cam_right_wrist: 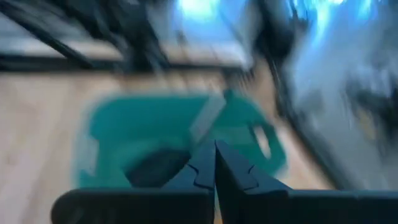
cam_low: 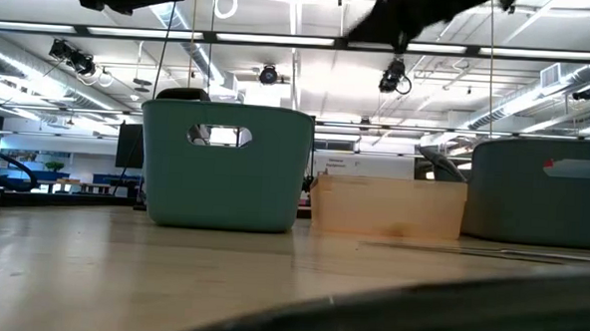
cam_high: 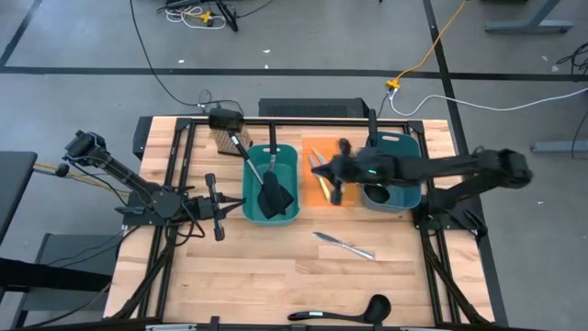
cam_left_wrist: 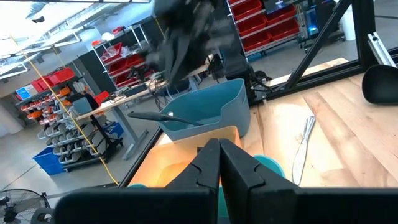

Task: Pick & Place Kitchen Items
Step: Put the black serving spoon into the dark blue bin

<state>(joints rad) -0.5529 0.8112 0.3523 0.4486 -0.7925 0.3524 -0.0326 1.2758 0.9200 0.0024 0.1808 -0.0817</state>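
Note:
Two black slotted spatulas (cam_high: 274,188) lie in the teal bin (cam_high: 248,175), their handles leaning on its far rim. A black ladle (cam_left_wrist: 163,117) rests in the blue-grey bin (cam_high: 404,142). On the bare table lies a silver knife (cam_high: 344,245), and a second black ladle (cam_high: 354,311) lies at the near edge. My right gripper (cam_high: 323,170) hangs shut and empty above the orange bin (cam_high: 322,147). My left gripper (cam_high: 225,206) waits shut, level, left of the teal bin.
The three bins stand side by side at the table's far middle (cam_low: 225,162). A box grater with a black handle (cam_high: 225,124) sits by the far edge. Black frame rails (cam_high: 179,165) run along both sides. Open wood lies between the bins and the near edge.

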